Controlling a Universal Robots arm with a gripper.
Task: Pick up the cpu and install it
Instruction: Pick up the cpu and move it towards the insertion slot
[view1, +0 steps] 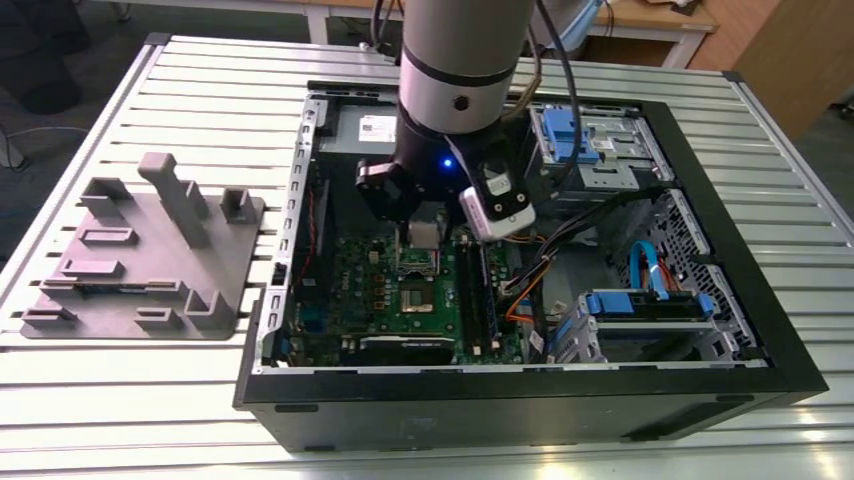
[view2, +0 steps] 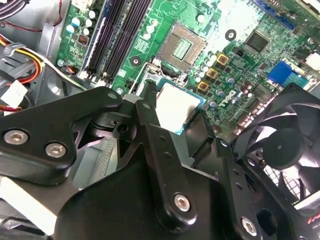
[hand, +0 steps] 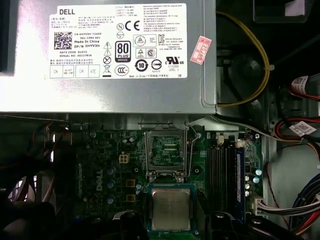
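Second wrist view: the cpu (view2: 177, 106), likely light, stiff and slick-topped with a fragile underside, sits clamped by its opposite edges between the jaws, above the green motherboard (view2: 235, 75), with the open socket (view2: 182, 47) just beyond the jaw tips.

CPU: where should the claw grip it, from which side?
Small flat square cpu with silvery metal top: pinch two opposite thin edges from above. It's thin and flat, so probably only the edges offer hold; the claw holds it so.
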